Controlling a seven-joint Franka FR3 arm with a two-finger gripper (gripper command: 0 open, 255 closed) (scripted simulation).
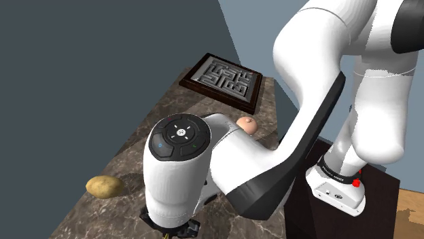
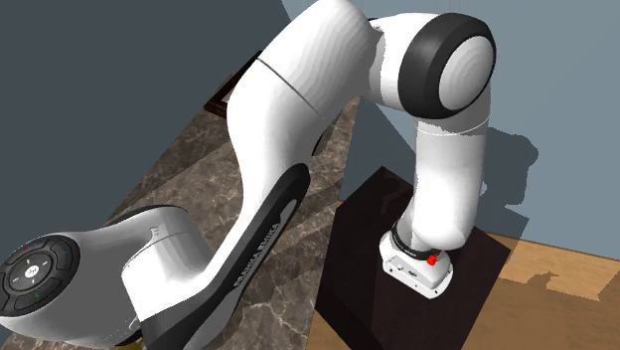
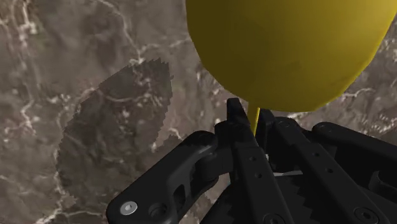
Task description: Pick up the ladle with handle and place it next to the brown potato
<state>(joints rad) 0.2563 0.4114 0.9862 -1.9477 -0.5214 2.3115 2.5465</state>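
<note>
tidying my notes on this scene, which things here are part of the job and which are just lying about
Part of the job:
- ladle, yellow, its thin handle clasped in the gripper
- potato, brown, where the ladle should end up

Just lying about:
- maze board
- pinkish round thing, half hidden behind the arm

One brown potato (image 1: 104, 185) lies by the counter's (image 1: 187, 105) edge at the shoulder view's left. One dark-framed maze board (image 1: 223, 80) sits at the counter's far corner. One pinkish round thing (image 1: 247, 125) rests near the counter's edge on the stand's side. There is one yellow ladle (image 3: 286, 44). There is one white arm (image 1: 326, 61), one gripper (image 3: 254, 118) with two black fingers (image 3: 248, 165), and one dark stand (image 1: 380, 204).
</note>
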